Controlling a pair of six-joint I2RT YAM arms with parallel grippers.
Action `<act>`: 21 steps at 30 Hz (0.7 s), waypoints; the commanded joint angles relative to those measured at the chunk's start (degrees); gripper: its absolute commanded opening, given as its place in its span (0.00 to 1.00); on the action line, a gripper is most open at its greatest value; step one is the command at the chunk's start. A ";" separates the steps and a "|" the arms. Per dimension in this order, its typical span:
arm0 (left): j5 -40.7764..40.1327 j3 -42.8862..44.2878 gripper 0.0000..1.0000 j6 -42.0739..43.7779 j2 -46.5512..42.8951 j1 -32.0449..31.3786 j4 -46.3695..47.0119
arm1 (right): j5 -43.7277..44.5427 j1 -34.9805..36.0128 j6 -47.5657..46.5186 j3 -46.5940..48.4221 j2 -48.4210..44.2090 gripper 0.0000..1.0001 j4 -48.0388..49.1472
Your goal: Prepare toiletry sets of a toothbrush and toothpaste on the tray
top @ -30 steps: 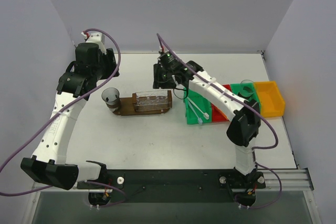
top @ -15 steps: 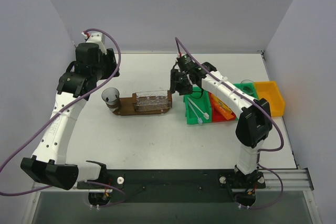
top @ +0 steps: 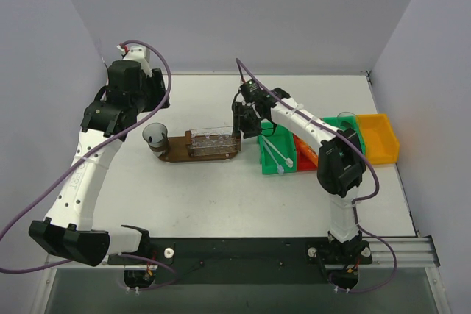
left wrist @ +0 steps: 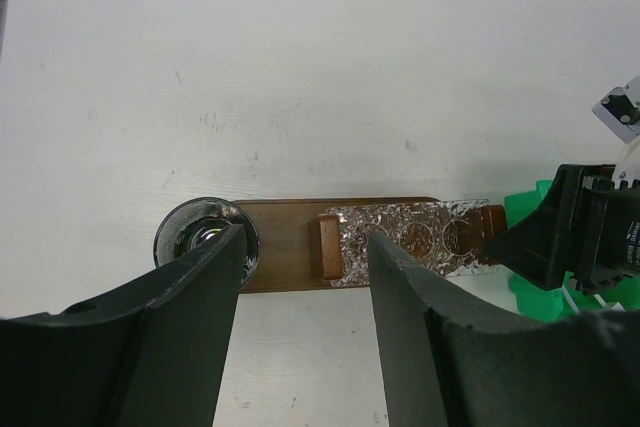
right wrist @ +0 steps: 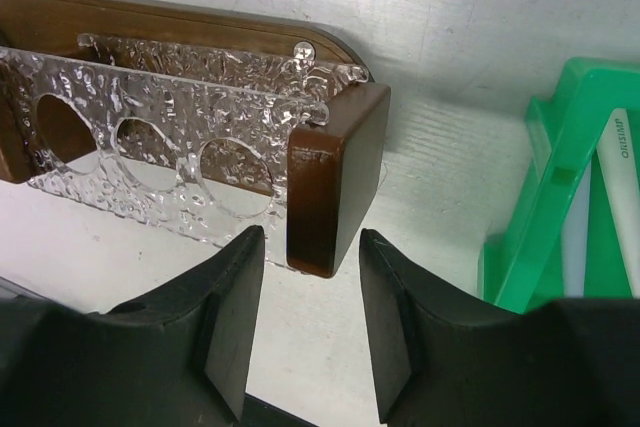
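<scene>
The tray (top: 176, 155) is a dark brown oval board carrying a clear rack (top: 212, 140) with round holes and brown end blocks. My right gripper (top: 246, 121) is open at the tray's right end. In the right wrist view its jaws (right wrist: 308, 247) straddle the brown end block (right wrist: 335, 172), with a gap on each side. White toothbrushes (top: 276, 156) lie in the green bin (top: 266, 165), and orange toothpaste tubes (top: 307, 154) in the red bin. My left gripper (left wrist: 305, 247) hangs open and empty, high above the tray's left half.
A clear cup (top: 155, 135) stands on the tray's left end. Another cup (top: 344, 119) sits in the right-hand green bin. A yellow bin (top: 379, 137) stands at the far right. The green bin (right wrist: 530, 237) lies close beside my right fingers.
My right gripper swung right, then came back left and down to the tray's right end, and its jaws narrowed a little. The left arm has not moved.
</scene>
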 commanded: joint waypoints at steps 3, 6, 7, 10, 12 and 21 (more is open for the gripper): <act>0.10 1.60 0.62 0.14 -0.10 -0.27 0.50 | -0.83 -0.35 -0.22 3.89 1.08 0.34 -1.17; 0.10 1.69 0.62 0.05 -0.28 -0.27 0.50 | -0.30 -0.35 -0.31 3.80 1.52 0.32 -1.17; 0.01 1.69 0.62 0.14 -0.36 -0.27 0.50 | -0.04 -0.35 -0.31 3.63 1.60 0.31 -1.17; -0.34 1.51 0.62 0.31 -0.63 -0.35 0.50 | 0.14 -0.35 0.04 3.10 1.60 0.30 -1.17; -0.43 1.43 0.62 0.40 -0.72 -0.27 0.59 | 0.58 -0.26 0.22 2.93 1.52 0.29 -1.34; -0.17 1.34 0.62 0.31 -0.80 -0.35 0.68 | 1.19 0.17 0.13 3.71 2.92 0.28 -1.60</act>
